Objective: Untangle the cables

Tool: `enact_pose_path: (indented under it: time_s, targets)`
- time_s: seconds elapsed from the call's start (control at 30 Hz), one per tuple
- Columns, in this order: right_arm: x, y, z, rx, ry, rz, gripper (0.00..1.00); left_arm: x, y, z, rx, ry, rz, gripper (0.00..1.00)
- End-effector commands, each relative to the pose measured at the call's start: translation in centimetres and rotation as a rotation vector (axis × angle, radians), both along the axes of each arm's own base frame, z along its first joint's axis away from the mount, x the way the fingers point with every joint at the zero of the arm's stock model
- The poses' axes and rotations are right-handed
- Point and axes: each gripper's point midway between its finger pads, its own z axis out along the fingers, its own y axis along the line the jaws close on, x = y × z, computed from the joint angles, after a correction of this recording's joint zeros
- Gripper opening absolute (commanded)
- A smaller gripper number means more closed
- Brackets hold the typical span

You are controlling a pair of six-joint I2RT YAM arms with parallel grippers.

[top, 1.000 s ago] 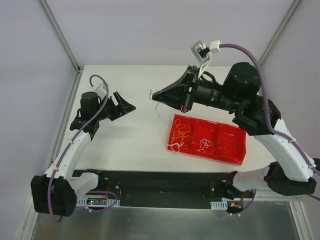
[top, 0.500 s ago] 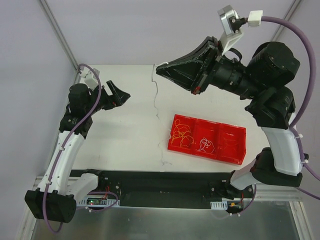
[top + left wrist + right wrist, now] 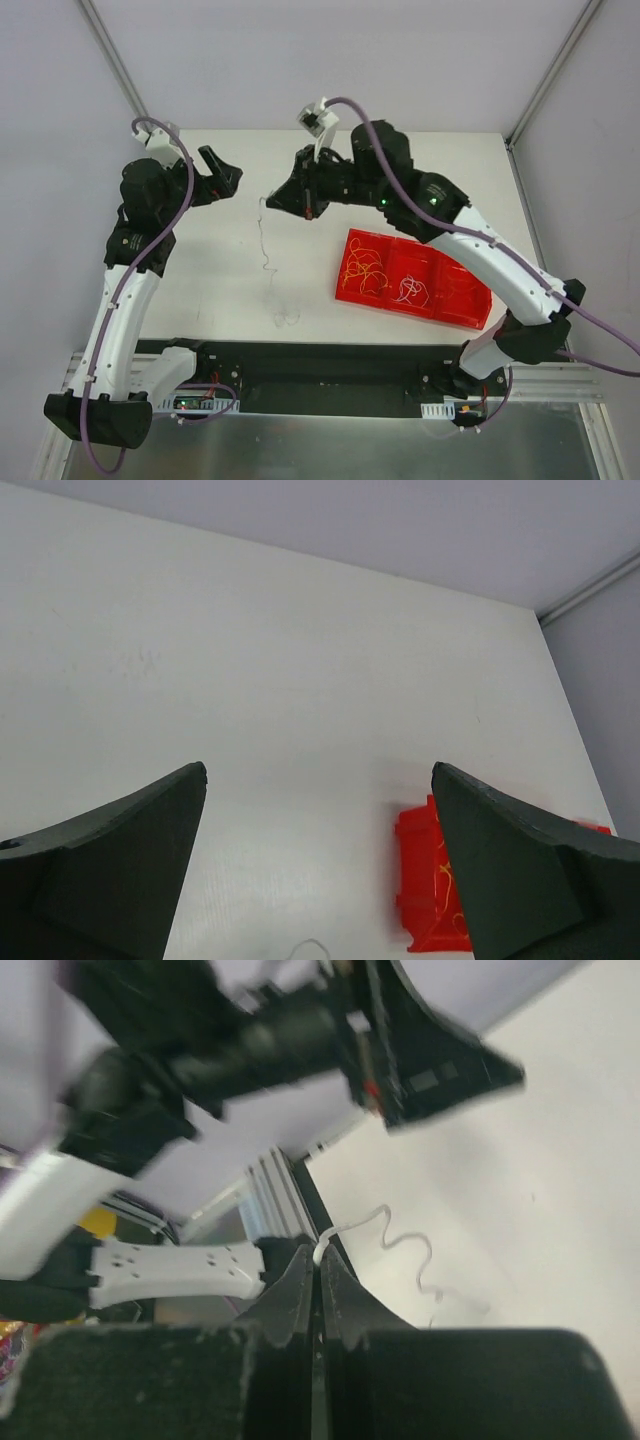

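Lowering right gripper (image 3: 272, 200), white cable (image 3: 261, 235) pinched

The right gripper (image 3: 274, 199) pinches the top end of a thin white cable (image 3: 263, 245), which trails down from its fingertips onto the table (image 3: 200, 262). The left gripper (image 3: 227, 179), fingers spread, sits just beside those fingertips. More cables (image 3: 365, 268) lie in a red tray (image 3: 465, 288) to the right of the right fingers.
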Motion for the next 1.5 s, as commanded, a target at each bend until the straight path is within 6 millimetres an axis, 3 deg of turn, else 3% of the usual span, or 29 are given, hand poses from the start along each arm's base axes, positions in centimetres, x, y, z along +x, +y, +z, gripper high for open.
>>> enact_pose_path:
  time_s: [0.0, 0.13, 0.3, 0.43, 0.6, 0.77, 0.83, 0.97, 1.07, 1.3, 1.47]
  targets:
    - [1.0, 0.1, -3.9, -0.066, 0.008, -0.035, 0.00, 0.8, 2.8, 3.8, 0.085, -0.115, 0.128, 0.95]
    - [0.5, 2.0, -13.5, -0.221, 0.152, 0.016, 0.00, 1.7, 3.7, 3.1, 0.147, -0.102, 0.164, 0.95]
    - [0.2, 2.0, -24.8, -0.470, 0.216, -0.008, 0.00, 2.0, 3.9, -0.7, 0.174, -0.030, 0.156, 0.94]
    - [1.0, 2.6, -30.0, -0.586, 0.233, -0.039, 0.00, 1.8, 3.1, -2.1, 0.151, -0.003, 0.105, 0.94]
    - [0.0, 3.7, -35.4, -0.690, 0.267, -0.022, 0.00, 2.3, 2.9, -3.3, 0.142, 0.027, 0.097, 0.93]
    - [-0.2, 4.2, -38.7, -0.765, 0.239, -0.032, 0.11, 2.4, 2.0, -3.7, 0.110, 0.047, 0.058, 0.92]
    - [-0.5, 4.1, -39.5, -0.782, 0.243, -0.022, 0.16, 2.4, 2.0, -3.8, 0.109, 0.049, 0.058, 0.92]
    - [-0.7, 3.8, -40.6, -0.808, 0.222, -0.035, 0.38, 2.4, 2.0, -3.7, 0.086, 0.052, 0.052, 0.92]
    - [-0.7, 3.3, -41.0, -0.843, 0.204, -0.051, 0.44, 2.4, 2.2, -3.7, 0.076, 0.053, 0.057, 0.91]
    - [-0.4, 1.9, -39.5, -0.882, 0.138, -0.105, 0.55, 2.9, 2.4, -4.3, 0.029, 0.085, 0.051, 0.90]
    - [0.1, 2.2, -37.9, -0.798, 0.140, -0.180, 0.68, 2.9, 2.1, -4.4, -0.006, 0.097, 0.031, 0.89]
